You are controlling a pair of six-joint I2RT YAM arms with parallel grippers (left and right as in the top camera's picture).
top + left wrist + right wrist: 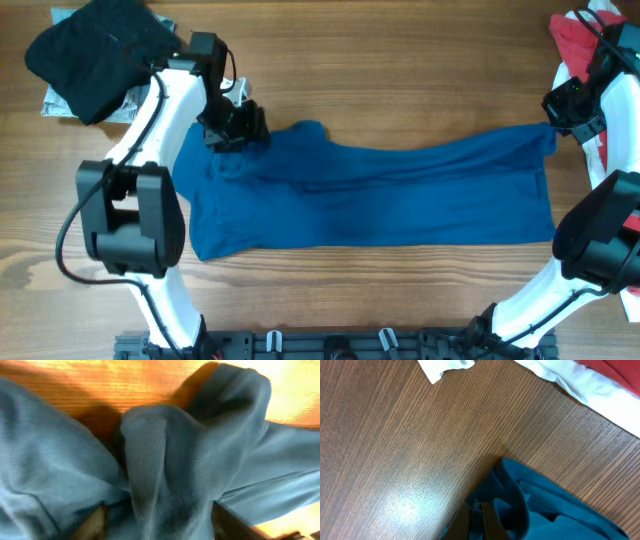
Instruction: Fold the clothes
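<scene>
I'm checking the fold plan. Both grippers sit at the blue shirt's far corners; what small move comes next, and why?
Probably close the left gripper on the fabric between its fingers. The left gripper has bunched fabric between its still-open fingers and the right gripper pinches the opposite corner of the blue shirt, which lies stretched flat between them.

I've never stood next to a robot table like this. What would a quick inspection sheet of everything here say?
Surface: brown wood-grain table, no spills seen.
Job's things: blue shirt stretched sideways across the middle, rumpled, not yet folded.
Clutter: black garment heaped at the far left corner; red-and-white garment at the far right corner.
Grippers: left gripper has its fingers closing on a bunch of the shirt's left end; right gripper is shut on the shirt's right corner.
Cables: black cable looping out at the left side.
Surroundings: black rail along the near edge; nothing else seen.
</scene>
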